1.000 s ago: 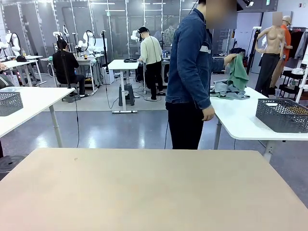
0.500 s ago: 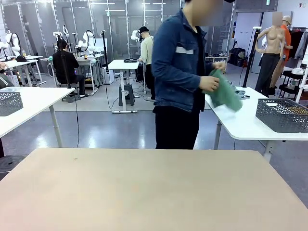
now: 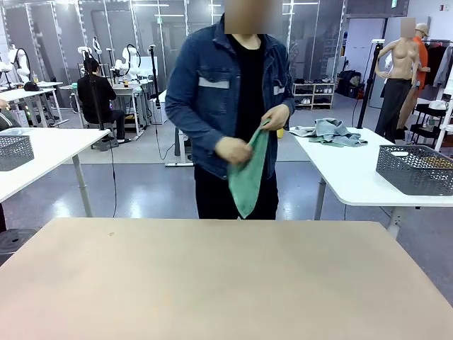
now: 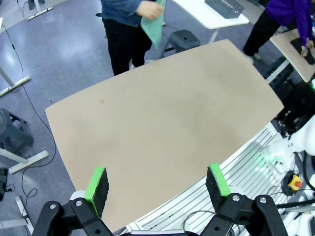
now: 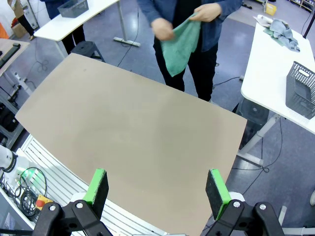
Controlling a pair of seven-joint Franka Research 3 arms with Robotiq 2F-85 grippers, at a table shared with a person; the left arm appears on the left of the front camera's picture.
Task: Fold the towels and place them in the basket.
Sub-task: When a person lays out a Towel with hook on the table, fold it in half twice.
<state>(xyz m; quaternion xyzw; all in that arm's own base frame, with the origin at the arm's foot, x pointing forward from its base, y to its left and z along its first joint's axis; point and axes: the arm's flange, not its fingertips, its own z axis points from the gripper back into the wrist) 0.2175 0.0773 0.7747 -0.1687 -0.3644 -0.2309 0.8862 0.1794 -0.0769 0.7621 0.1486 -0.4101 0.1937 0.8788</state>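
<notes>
Your left gripper (image 4: 156, 183) hangs high above the near edge of the beige counter (image 4: 162, 113), jaws spread wide with nothing between them. Your right gripper (image 5: 156, 189) is released in the same way above the near side of that counter, and it holds nothing either.

The mint green towel (image 3: 249, 173) is well apart from both grippers. A person (image 3: 212, 92) standing at the far edge of the beige counter holds it up in the air. One hand (image 3: 277, 117) pinches its top and the other hand (image 3: 233, 150) grips its left edge. The towel hangs down just beyond the far edge, clear of the counter top. From your right wrist view it sits far ahead, across the whole counter from the open jaws.

The pale blue-grey towel (image 3: 329, 132) lies crumpled on the far end of a white counter (image 3: 347, 170) off to the far right. The wire-mesh basket (image 3: 417, 168) stands on the right part of that white counter, nearer to you than the crumpled towel and apart from it.
</notes>
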